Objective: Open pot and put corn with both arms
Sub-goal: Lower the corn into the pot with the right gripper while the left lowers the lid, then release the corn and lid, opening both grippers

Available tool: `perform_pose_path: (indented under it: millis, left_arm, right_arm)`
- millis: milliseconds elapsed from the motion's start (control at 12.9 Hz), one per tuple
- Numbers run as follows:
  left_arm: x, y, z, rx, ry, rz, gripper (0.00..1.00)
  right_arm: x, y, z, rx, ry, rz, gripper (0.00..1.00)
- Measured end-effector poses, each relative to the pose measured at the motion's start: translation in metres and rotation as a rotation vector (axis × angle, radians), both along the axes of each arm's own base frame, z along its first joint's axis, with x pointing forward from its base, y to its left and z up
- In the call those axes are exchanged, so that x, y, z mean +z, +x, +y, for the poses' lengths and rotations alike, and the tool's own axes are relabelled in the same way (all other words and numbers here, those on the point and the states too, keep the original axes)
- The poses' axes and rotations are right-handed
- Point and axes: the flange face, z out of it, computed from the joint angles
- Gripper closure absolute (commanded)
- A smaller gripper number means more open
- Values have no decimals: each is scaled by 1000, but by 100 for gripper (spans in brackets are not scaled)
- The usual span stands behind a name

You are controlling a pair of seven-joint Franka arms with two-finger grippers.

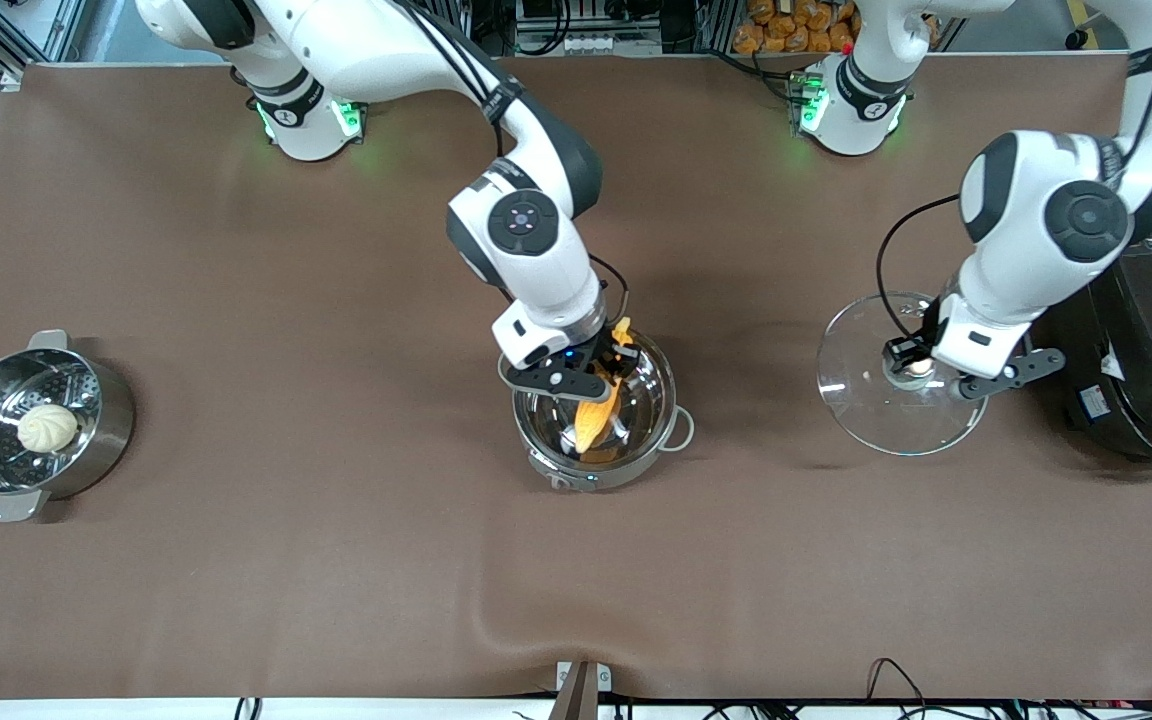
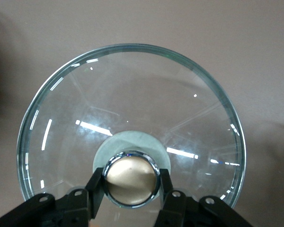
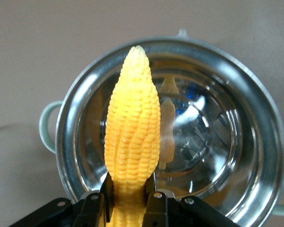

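Note:
The shiny steel pot stands open in the middle of the table, with a wire loop handle and a small control base at its front. My right gripper is over the pot, shut on the yellow corn, which points down into the pot. In the right wrist view the corn hangs over the pot's opening. My left gripper is shut on the copper knob of the clear glass lid, which is well above the tabletop toward the left arm's end. The lid's glass fills the left wrist view.
A steel steamer pot with flat tab handles holds a white bun at the right arm's end of the table. A big black rice cooker stands beside the lid at the left arm's end.

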Motion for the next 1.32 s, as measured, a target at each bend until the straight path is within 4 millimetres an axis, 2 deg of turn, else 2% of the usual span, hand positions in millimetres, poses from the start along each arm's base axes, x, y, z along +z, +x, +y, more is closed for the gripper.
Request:
perform_pose_path:
  millis: [78, 155, 388, 775, 853, 930, 1008, 1163, 1318]
  left_arm:
    - [-16, -4, 3, 2, -4, -17, 100]
    - [-34, -8, 5, 3, -7, -26, 100]
    - [-77, -10, 5, 0, -8, -27, 100]
    - [-144, -6, 2, -9, -10, -32, 99]
    - [-146, -5, 3, -9, -11, -36, 81]
    - [-146, -5, 2, -9, -11, -36, 47]
    - [-146, -4, 1, -10, -12, -37, 0]
    - [-143, -2, -2, -14, -14, -45, 0]
    - [-130, 8, -7, -16, -22, -78, 0]
  right_arm:
    - [-6, -5, 5, 2, -13, 4, 23]
    - [-10, -5, 5, -1, -19, 5, 1]
    - [-7, 10, -10, -28, -29, -12, 0]
    - [18, 32, -36, -56, -45, -5, 0]
    - [33, 40, -50, -52, -55, -1, 0]
    - [53, 49, -72, -44, -72, 12, 0]
    - [76, 59, -101, -38, -93, 32, 0]
    - [118, 78, -164, -62, -108, 51, 0]
    - [136, 90, -220, -65, -114, 51, 0]
